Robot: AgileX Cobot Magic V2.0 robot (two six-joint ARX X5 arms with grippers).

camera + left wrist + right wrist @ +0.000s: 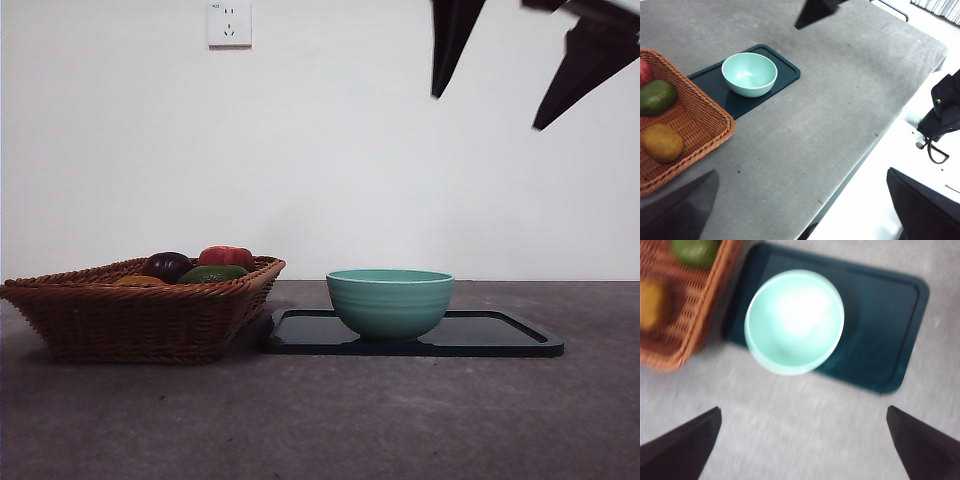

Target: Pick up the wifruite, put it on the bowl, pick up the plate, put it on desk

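— What sits in front of you, and what is it made of?

— One wide mint-green ceramic bowl (390,302) with faint rings round its outside and a paler rim, smooth and empty inside. It stands on one flat, dark, glossy rectangular tray (500,338) with rounded corners and a low raised lip, toward the tray's end nearest the basket. Just beside the tray, at nine o'clock in the front view, is one woven brown wicker basket (130,320), coarse and ribbed, with sloping sides. All of it rests on the matte grey-brown desk (320,420), lightly mottled.

— And the fruit?

— Four in the basket. The brownish-orange oval wifruite (661,143) lies on the wicker floor, dull-skinned. Beside it is a smooth green oval fruit (656,96), then a red fruit (226,257) and a dark purple round fruit (166,266).

— Where are your fingers?

— My right gripper (802,442) hangs high over the desk, looking down on the bowl, its two black fingers spread wide and holding nothing; that view is blurred. My left gripper (802,205) is also up in the air, above the desk's edge, fingers wide apart and empty.

— Anything in the way?

— The basket's wall hides most of the wifruite from the front. A white wall socket (229,23) sits at eleven o'clock.
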